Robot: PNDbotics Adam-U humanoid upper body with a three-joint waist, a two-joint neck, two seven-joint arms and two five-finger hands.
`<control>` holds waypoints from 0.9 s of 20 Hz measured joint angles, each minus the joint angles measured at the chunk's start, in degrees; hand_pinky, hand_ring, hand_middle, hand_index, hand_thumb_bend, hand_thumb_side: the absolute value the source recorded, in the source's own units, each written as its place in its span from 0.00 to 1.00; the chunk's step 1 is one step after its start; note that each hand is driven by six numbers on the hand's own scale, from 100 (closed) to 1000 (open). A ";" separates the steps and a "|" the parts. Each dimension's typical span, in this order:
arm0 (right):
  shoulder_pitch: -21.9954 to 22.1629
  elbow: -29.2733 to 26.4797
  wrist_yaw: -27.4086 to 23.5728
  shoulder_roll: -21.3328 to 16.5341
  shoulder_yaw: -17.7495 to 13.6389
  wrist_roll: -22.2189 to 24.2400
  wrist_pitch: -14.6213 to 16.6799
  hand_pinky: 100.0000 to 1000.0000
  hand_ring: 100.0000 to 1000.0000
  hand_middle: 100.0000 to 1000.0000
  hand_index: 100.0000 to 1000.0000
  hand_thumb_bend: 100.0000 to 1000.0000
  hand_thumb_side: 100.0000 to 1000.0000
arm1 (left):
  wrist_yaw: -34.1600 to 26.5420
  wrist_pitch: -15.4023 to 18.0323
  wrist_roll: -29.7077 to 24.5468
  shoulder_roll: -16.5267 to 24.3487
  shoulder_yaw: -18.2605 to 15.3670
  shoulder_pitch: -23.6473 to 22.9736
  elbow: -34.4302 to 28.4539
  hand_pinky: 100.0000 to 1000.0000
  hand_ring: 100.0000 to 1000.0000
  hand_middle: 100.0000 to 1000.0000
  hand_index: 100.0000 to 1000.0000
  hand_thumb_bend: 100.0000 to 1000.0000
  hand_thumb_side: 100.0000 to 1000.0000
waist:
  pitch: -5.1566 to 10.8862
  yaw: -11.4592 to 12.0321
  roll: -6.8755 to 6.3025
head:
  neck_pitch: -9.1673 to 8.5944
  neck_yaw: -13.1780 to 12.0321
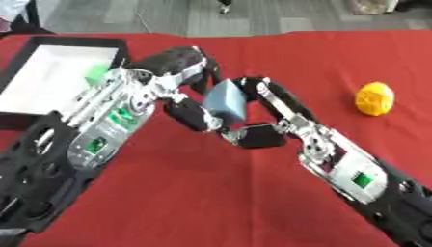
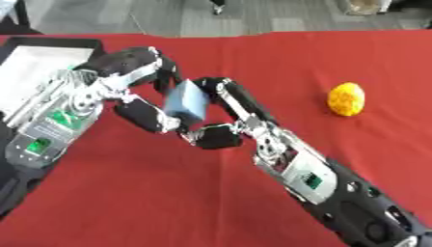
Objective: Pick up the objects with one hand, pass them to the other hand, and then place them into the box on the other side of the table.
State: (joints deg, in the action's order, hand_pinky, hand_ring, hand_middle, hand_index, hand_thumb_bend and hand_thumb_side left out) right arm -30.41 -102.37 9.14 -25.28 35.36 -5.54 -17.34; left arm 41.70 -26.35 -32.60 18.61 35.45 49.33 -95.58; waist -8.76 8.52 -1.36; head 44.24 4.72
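While both arms meet over the middle of the red table (image 1: 253, 202), I see the light blue block (image 1: 226, 100) caught between the two hands, raised off the cloth. My left hand (image 1: 182, 65) comes in from the left, its black fingers curled over the block's top and far side, with its thumb (image 1: 192, 116) reaching under the near side. My right hand (image 1: 274, 116) comes up from the lower right; its fingers (image 1: 278, 99) lie along the block's right face and its thumb (image 1: 257, 136) curls in below. Both hands touch the block, and I cannot tell which one carries its weight.

The box (image 1: 25, 53), black-walled with a white floor, sits at the far left of the table, well apart from the block. Something green (image 1: 97, 72) lies inside it, partly hidden behind my left wrist.

A yellow ball (image 1: 374, 98) with a bumpy surface rests on the cloth to the far right, well clear of both hands. Beyond the table's far edge I see grey floor (image 1: 168, 17).
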 measured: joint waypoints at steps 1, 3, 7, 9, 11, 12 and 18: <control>0.00 0.00 0.45 -0.01 0.00 0.48 0.19 0.76 0.74 0.58 0.81 0.40 0.21 | -0.01 -0.12 0.14 0.05 -0.09 -0.02 0.16 0.65 0.52 0.35 0.39 0.00 0.00 | 0.00 0.00 0.00 | 0.00 0.00; 0.04 0.01 1.43 -0.15 -0.10 1.27 0.51 0.77 0.76 0.61 0.83 0.40 0.25 | -0.07 -0.23 0.29 0.05 -0.21 -0.03 0.16 0.65 0.52 0.34 0.37 0.00 0.00 | 0.00 -0.01 0.00 | 0.00 0.00; 0.22 0.31 3.31 -0.19 -0.17 2.29 0.85 0.78 0.78 0.64 0.85 0.42 0.33 | -0.10 -0.26 0.35 0.43 -0.36 -0.03 0.17 0.65 0.51 0.33 0.35 0.00 0.00 | -0.01 -0.01 0.00 | 0.00 0.00; 0.21 0.31 4.02 -0.19 -0.33 2.50 0.99 0.78 0.79 0.66 0.86 0.43 0.35 | -0.05 -0.11 0.18 0.87 -0.37 -0.08 0.33 0.65 0.51 0.32 0.34 0.00 0.00 | -0.02 -0.01 0.00 | 0.00 0.00; 0.21 0.31 4.74 -0.19 -0.38 2.66 1.11 0.78 0.80 0.66 0.86 0.43 0.36 | 0.14 0.10 -0.11 1.10 -0.37 -0.10 0.44 0.65 0.51 0.31 0.34 0.00 0.00 | -0.02 -0.01 0.00 | 0.00 0.00; 0.21 0.30 5.02 -0.19 -0.46 2.66 1.11 0.79 0.80 0.66 0.86 0.43 0.37 | 0.26 0.21 -0.26 1.21 -0.37 -0.14 0.45 0.65 0.51 0.31 0.34 0.00 0.00 | -0.02 -0.01 0.00 | 0.00 0.00; 0.26 0.30 5.99 -0.20 -0.71 2.36 0.56 0.79 0.80 0.67 0.87 0.44 0.38 | 1.08 0.59 -1.05 1.85 -0.70 -0.53 0.43 0.65 0.51 0.31 0.33 0.00 0.00 | -0.02 -0.02 0.00 | 0.00 0.00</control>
State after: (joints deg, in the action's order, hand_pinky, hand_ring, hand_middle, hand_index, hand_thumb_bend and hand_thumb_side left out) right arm -30.15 -102.07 15.14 -25.48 34.65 -3.18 -16.78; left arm 42.79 -25.76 -33.65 20.46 34.75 48.79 -95.15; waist -8.78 8.50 -1.36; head 44.24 4.72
